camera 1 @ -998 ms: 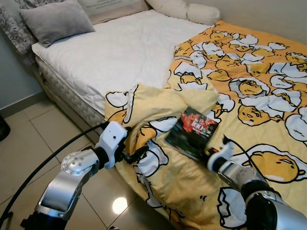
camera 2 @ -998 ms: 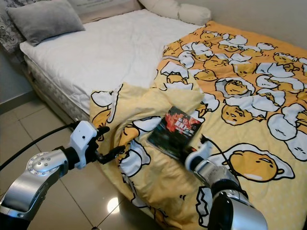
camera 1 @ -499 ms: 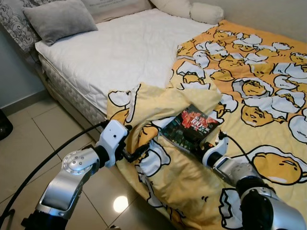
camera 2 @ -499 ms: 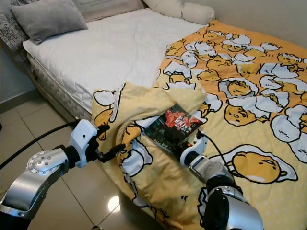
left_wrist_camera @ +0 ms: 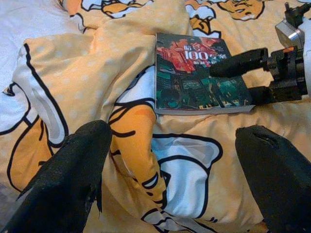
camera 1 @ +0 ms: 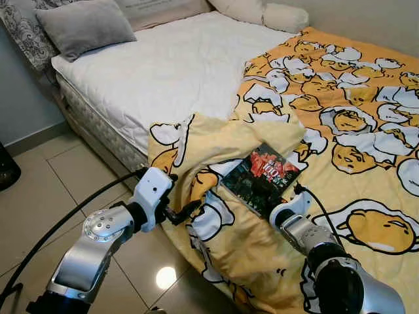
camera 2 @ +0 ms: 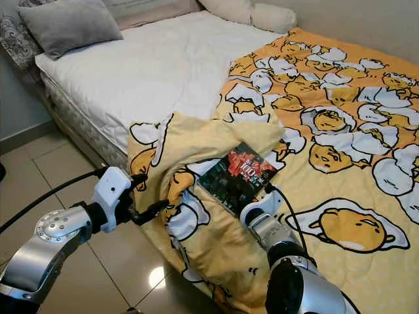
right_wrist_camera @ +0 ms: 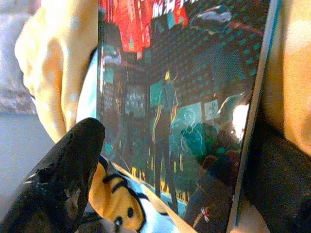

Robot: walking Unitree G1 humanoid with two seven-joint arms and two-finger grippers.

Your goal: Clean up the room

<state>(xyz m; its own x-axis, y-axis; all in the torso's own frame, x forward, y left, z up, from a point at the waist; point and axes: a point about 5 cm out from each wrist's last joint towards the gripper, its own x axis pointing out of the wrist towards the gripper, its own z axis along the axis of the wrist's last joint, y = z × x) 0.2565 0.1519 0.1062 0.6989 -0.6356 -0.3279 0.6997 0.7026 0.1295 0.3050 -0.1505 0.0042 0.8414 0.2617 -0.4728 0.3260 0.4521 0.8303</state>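
Note:
A dark book [camera 1: 264, 178] with a red and teal cover lies flat on the yellow egg-print duvet [camera 1: 353, 124], near the bed's edge. My right gripper [left_wrist_camera: 231, 83] is at the book's near end, open. One of its fingers [left_wrist_camera: 238, 60] lies over the cover and the other rests beside the book's edge. In the right wrist view the book [right_wrist_camera: 184, 97] sits between the two fingers. My left gripper [camera 1: 185, 199] is open, held up beside the duvet fold [camera 1: 216, 216] that hangs over the bed's side, with nothing between its fingers.
The bare white mattress [camera 1: 170, 72] holds a grey pillow [camera 1: 85, 26] at the far left and white pillows [camera 1: 262, 13] at the back. Beige tiled floor [camera 1: 52, 190] runs along the bed. A black cable [camera 1: 59, 222] trails from my left arm.
My right gripper has shifted a little to the left at the book, and its fingers now span the near end. The view has shifted slightly. My left arm has hardly moved.

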